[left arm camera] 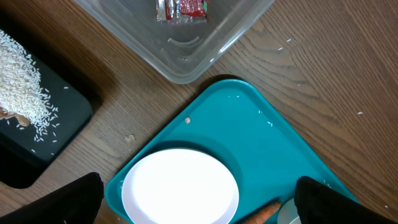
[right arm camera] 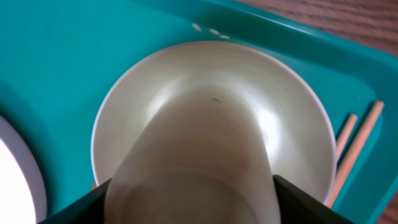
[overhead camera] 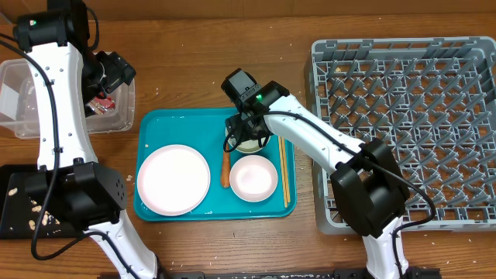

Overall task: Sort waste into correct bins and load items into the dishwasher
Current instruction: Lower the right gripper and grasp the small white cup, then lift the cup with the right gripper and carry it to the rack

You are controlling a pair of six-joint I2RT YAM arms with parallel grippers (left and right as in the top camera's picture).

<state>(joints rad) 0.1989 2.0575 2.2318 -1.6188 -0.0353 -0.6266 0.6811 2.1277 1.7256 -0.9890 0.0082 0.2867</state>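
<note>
We see a teal tray (overhead camera: pixel 155 128) on a brown, wood-grained desk (overhead camera: pixel 201 62). The plate (overhead camera: pixel 173 179) is white, the bowl (overhead camera: pixel 253 177) white with a pinkish inside, the carrot (overhead camera: pixel 225 169) orange, and the chopsticks (overhead camera: pixel 284 174) pale wood. The cup (right arm camera: pixel 193 155) is glossy cream. The rack (overhead camera: pixel 403 116) is a grey lattice. The clear bin (left arm camera: pixel 186 62) shows a red-and-silver wrapper (left arm camera: pixel 180 9). White rice (left arm camera: pixel 18 81) speckles the black tray (left arm camera: pixel 62 118).

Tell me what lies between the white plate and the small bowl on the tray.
A carrot lies between the white plate and the small bowl, on the teal tray. The overhead view shows it plainly.
</note>
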